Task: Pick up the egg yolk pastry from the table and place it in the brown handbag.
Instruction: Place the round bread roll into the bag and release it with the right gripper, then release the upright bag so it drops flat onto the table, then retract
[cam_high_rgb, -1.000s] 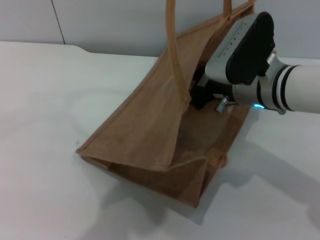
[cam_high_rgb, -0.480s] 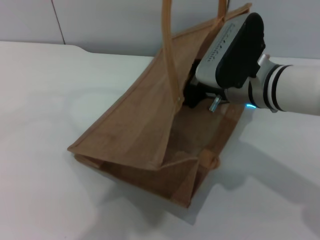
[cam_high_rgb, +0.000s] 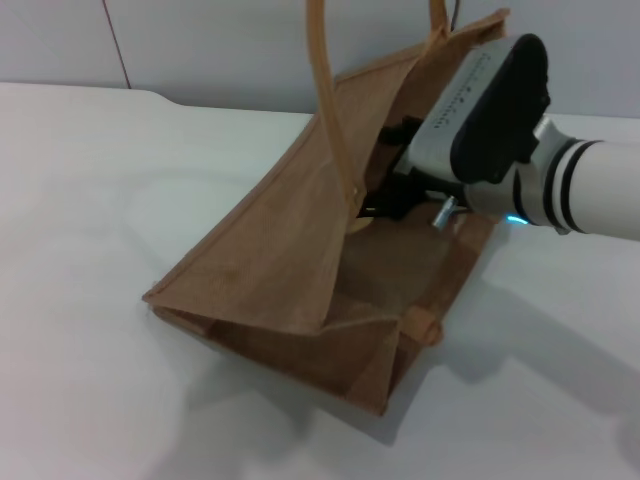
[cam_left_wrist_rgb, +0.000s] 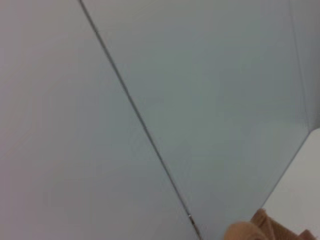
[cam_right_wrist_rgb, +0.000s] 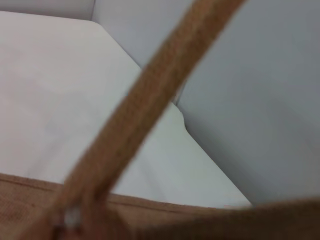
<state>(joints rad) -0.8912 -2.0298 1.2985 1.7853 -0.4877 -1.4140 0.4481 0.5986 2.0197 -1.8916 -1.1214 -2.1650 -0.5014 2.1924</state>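
Inside brown handbag (cam_high_rgb: 270, 260), right gripper (cam_high_rgb: 385, 195), white table (cam_high_rgb: 90, 200)

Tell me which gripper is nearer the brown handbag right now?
Right. The right gripper is reaching inside the open mouth of the brown handbag. The left gripper is out of the head view; its wrist camera catches only a corner of the bag.

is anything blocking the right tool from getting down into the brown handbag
Nothing visible does. The right tool is already inside the open mouth of the brown handbag, past the near handle. A pale rounded bit shows just below it, too hidden to identify.
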